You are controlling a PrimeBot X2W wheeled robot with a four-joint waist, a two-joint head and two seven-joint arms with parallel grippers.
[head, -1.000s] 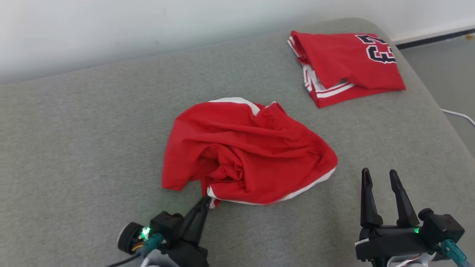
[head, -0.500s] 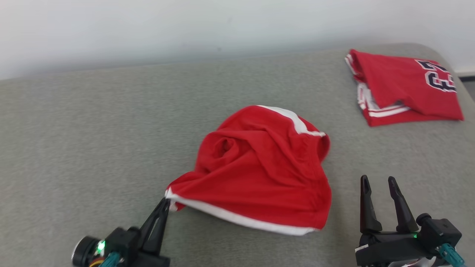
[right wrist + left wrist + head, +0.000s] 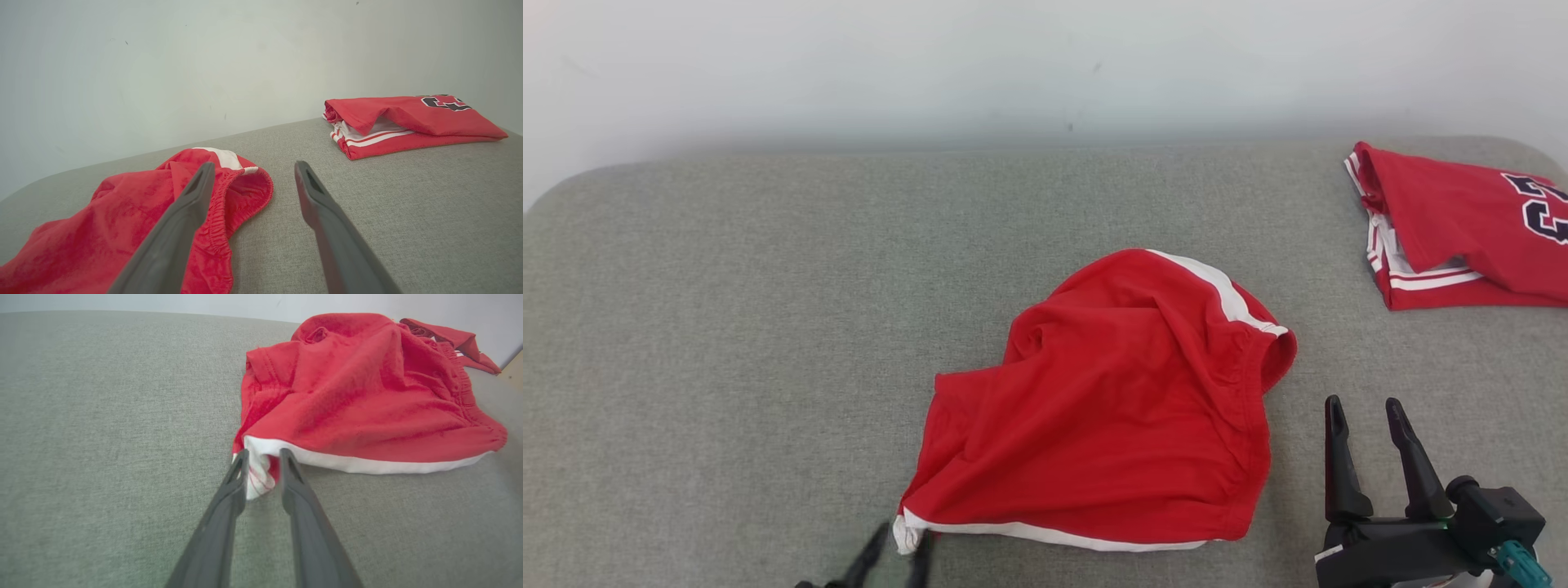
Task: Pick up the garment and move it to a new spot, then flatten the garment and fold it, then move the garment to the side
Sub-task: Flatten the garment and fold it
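Shorts (image 3: 1111, 408) lay crumpled mid-cushion (image 3: 727, 327), not yet flattened. Left gripper (image 3: 263, 453) fingers stood slightly apart astride the hem corner (image 3: 258, 479), unclamped; right gripper (image 3: 1364, 403) fingers wide apart, empty. Relocation appeared done; flattening, folding and setting aside remained.

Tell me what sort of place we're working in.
Probably a plain indoor room, a home or a test setup; I can't tell which. The work lies on a grey upholstered surface, like a mattress or sofa, against a bare pale wall, with crumpled red shorts and a folded red jersey.
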